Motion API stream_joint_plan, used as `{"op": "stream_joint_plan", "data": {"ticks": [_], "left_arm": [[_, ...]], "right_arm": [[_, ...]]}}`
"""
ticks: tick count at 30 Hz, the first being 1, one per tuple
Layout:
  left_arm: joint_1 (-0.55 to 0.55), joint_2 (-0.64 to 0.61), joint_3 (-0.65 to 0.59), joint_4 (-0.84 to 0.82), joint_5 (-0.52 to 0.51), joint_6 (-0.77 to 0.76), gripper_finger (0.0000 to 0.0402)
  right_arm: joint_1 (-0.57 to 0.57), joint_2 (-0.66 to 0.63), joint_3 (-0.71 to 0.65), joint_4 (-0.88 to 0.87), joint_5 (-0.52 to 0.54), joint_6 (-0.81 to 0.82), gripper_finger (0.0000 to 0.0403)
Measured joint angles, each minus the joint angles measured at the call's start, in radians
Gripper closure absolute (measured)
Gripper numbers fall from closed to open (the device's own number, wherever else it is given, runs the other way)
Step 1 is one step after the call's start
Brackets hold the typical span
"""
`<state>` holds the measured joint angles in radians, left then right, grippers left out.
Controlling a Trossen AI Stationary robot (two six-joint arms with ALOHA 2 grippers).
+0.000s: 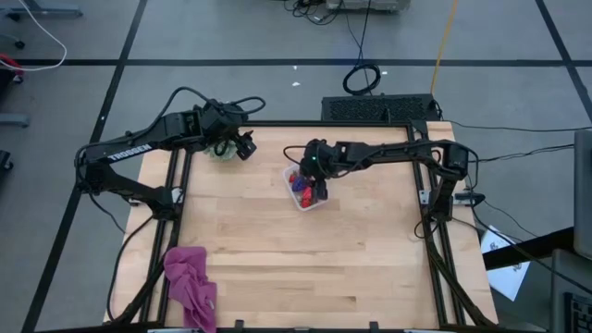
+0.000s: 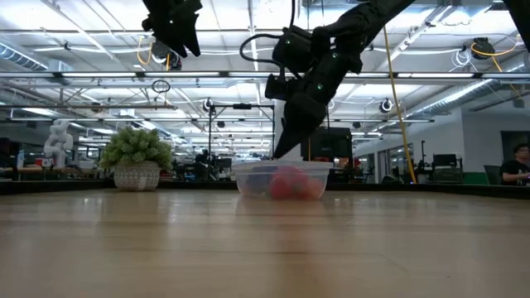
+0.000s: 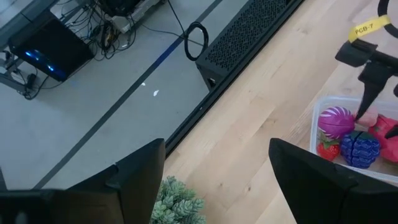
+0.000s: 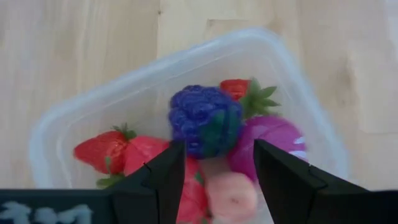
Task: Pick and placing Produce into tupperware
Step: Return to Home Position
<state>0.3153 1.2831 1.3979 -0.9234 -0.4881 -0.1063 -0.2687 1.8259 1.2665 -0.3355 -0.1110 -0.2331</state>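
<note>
Right pincer (image 4: pixel 217 152) gapes above produce (image 4: pixel 205 118) inside tupperware (image 4: pixel 99 90).

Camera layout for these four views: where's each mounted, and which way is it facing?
High: above the table, looking straight down; left gripper by plant, right gripper over tupperware.
Low: tabletop height, level toward the room; grippers hang in from above.
Left wrist: past its open jaws toward floor and tupperware.
Right wrist: down past its open jaws onto produce.
Shared: all four show the tupperware.

Robotics lab in open industrial hall: ceiling trusses (image 2: pixel 99 75) w/ strip lights, monitors (image 2: pixel 441 160) in bkgd, coiled cable (image 1: pixel 363 79) on taped grey floor (image 1: pixel 231 37), PC tower (image 3: pixel 46 46).
</note>
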Motion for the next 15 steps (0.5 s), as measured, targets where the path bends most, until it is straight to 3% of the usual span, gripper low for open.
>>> {"op": "stream_joint_plan", "data": {"ticks": [4,7,11,15], "left_arm": [[0.0,-0.002,0.0,0.0,0.001,0.0,0.0108],[-0.001,-0.022,0.0,0.0,0.064,0.005,0.0108],[-0.012,-0.086,0.0,0.0,0.146,0.007,0.0108],[-0.048,-0.177,0.0,-0.003,0.15,-0.006,0.0108]], "right_arm": [[0.0,-0.006,0.064,-0.051,0.014,-0.03,0.0222],[0.011,-0.041,0.117,-0.1,0.019,-0.034,0.0222],[0.042,-0.147,0.143,-0.125,0.079,-0.027,0.0222],[0.085,-0.29,0.144,-0.137,0.124,-0.042,0.0222]]}}
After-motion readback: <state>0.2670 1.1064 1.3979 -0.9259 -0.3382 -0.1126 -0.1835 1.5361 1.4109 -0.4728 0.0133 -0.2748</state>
